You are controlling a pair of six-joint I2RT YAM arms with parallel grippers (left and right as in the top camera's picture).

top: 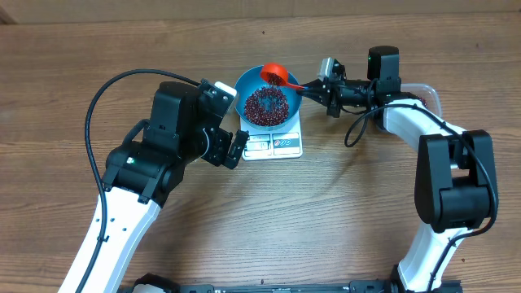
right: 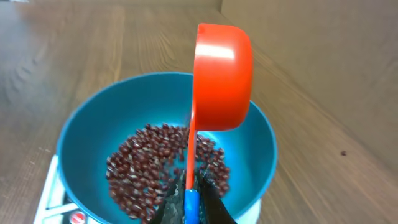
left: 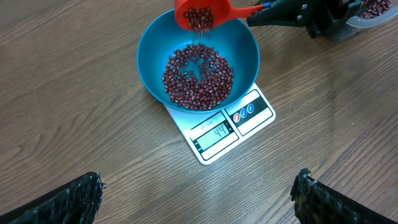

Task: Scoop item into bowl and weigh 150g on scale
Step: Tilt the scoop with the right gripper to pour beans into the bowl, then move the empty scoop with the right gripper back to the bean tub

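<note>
Brown wood-grain worktop (top: 342, 228) everywhere. Light blue bowl (left: 152, 56) sits on the white scale (left: 249, 115), beans (left: 198, 78) heaped inside. Right hand (top: 313, 89) clamps the orange scoop (top: 273, 75), tipped over the bowl. Left hand (top: 236, 150) gapes wide, empty. Display (left: 214, 134) reads 44.

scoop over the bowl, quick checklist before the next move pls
1. Scoop is over the bowl, so the pour lands inside: ok.
2. Right gripper is shut on the scoop's handle: ok.
3. Scoop is emptied: not ok, beans are spilling from it into the bowl.
4. Bowl sits on the scale with the display uncovered: ok.
5. Target weight is reached: not ok, the display reads 44, short of 150.
6. Left gripper is open and apart from the bowl and scale: ok.
</note>
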